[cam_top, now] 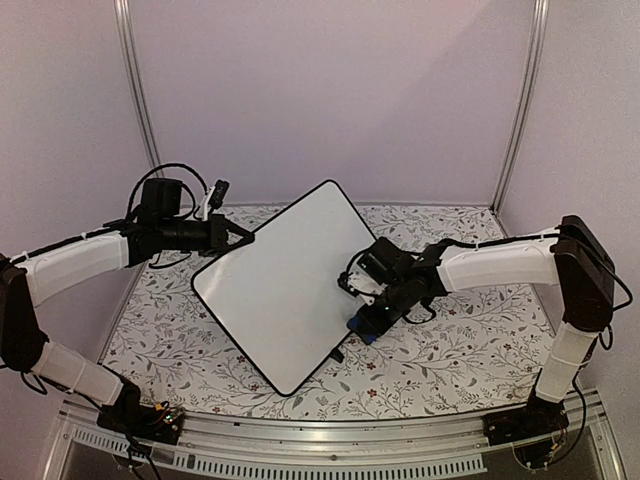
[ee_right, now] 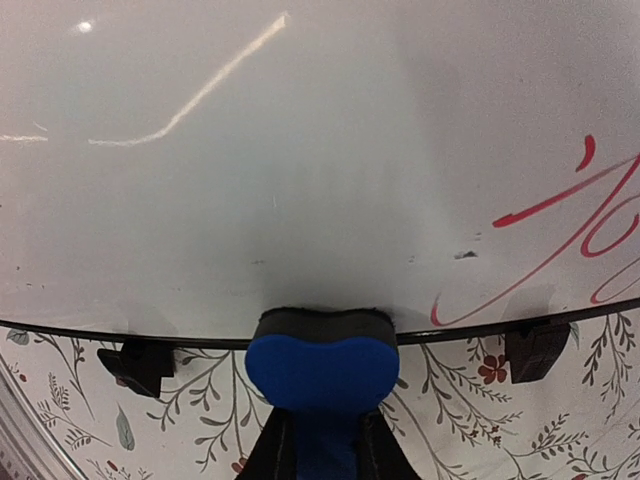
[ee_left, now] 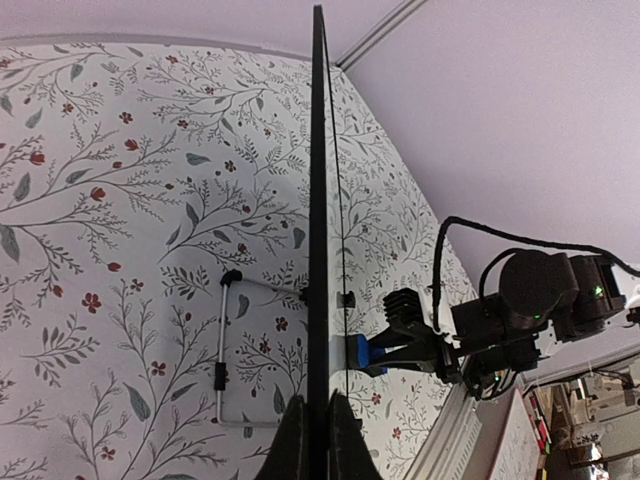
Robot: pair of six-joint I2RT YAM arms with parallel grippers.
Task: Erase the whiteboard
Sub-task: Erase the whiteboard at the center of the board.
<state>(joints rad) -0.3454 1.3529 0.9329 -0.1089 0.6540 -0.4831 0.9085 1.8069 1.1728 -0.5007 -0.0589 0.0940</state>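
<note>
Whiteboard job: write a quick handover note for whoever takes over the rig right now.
Left gripper: shut on the whiteboard, clamped on its rim near the middle of the upper-left edge.
Right gripper: shut on the blue eraser, whose felt side sits against the board just above the lower rim.
Done: the board surface ahead of the eraser looks clean in the right wrist view.
Left: red writing remains to the right of the eraser in that view. It likely needs wiping across that area while the left arm holds the board.
</note>
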